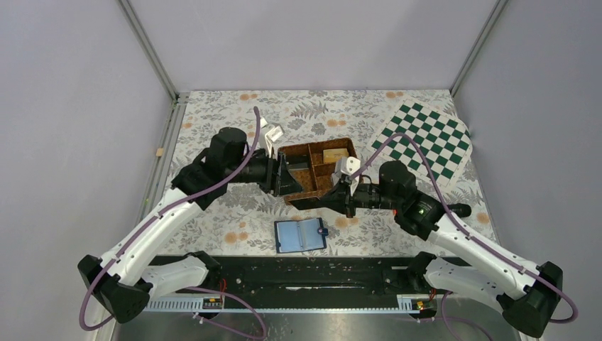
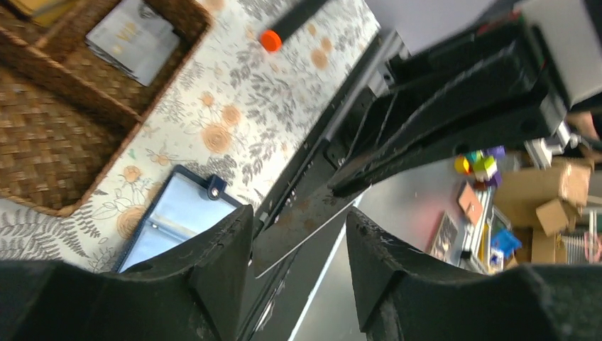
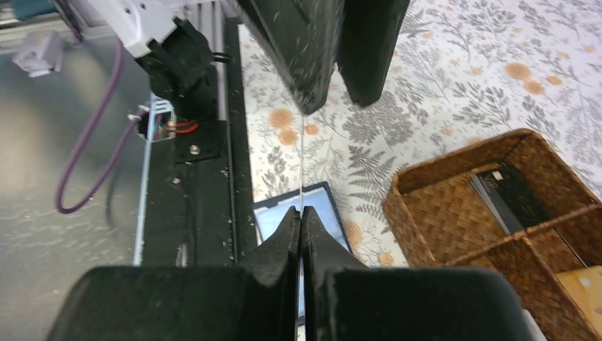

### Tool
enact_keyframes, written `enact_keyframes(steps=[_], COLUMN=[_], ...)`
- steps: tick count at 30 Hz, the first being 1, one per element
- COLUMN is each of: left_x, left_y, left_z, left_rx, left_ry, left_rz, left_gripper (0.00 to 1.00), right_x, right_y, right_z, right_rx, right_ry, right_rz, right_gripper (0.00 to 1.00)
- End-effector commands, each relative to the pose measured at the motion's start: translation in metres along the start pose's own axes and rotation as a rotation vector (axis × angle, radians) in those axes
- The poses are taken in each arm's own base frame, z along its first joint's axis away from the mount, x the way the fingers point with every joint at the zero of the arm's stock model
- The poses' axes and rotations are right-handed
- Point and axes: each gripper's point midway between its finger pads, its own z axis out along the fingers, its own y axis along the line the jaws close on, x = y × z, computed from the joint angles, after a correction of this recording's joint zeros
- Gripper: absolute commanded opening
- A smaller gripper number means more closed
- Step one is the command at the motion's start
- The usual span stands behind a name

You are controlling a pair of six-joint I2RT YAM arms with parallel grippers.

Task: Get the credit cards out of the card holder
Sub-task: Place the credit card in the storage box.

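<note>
White arm shells (image 1: 152, 227), black joints (image 1: 227, 145), purple cables (image 3: 85, 170), black wedge-shaped pincer fingers (image 2: 213, 277).

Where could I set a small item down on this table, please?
Bare cloth: the far strip behind the wicker tray, and near left between the left arm and card holder. Crowded: mid-table, where the left end effector meets the right end effector gripping a credit card; the checkered board fills the far right.
</note>
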Motion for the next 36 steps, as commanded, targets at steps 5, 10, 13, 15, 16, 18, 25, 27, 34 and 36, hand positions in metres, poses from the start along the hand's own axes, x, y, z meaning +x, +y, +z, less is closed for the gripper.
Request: enact_keyframes(steps=[5,10,13,15,16,18,25,27,34,36], left_x=[0.014,0.017,0.021,0.024,0.025,0.026,0.03,0.032,0.003,-0.016], left_y=[-0.036,-0.032,-0.031,-0.031,-0.032,-0.036,-0.042,-0.043,-0.022,-0.016], left_z=[-0.014,-0.004,0.001,0.004,0.005,0.006,0.012,0.014,0.019,0.016], left_rx=[0.23,0.235,0.264,0.278,0.283,0.296,0.311,0.319,0.145,0.126], left_ry=[0.072,0.103,0.136,0.151,0.157,0.164,0.185,0.194,0.04,-0.073], left_rz=[0.188,0.19,0.186,0.189,0.194,0.208,0.232,0.233,0.168,0.087], left_gripper=[0.55,0.51,0.44,0.43,0.43,0.44,0.41,0.28,0.0,0.0], right_x=[-0.019,-0.023,-0.023,-0.024,-0.023,-0.023,-0.022,-0.023,-0.034,-0.04], right_y=[0.022,0.028,0.029,0.029,0.029,0.029,0.031,0.029,-0.007,-0.03], right_z=[-0.002,0.0,0.001,0.001,0.002,0.003,0.009,0.01,0.012,0.006], right_rx=[-0.141,-0.188,-0.193,-0.195,-0.201,-0.211,-0.234,-0.228,-0.033,0.067], right_ry=[0.026,0.025,0.027,0.03,0.034,0.046,0.066,0.068,-0.014,-0.084], right_rz=[0.114,0.142,0.152,0.159,0.163,0.174,0.232,0.239,0.367,0.5], right_gripper=[0.0,0.0,0.0,0.0,0.0,0.0,0.0,0.0,0.33,0.46])
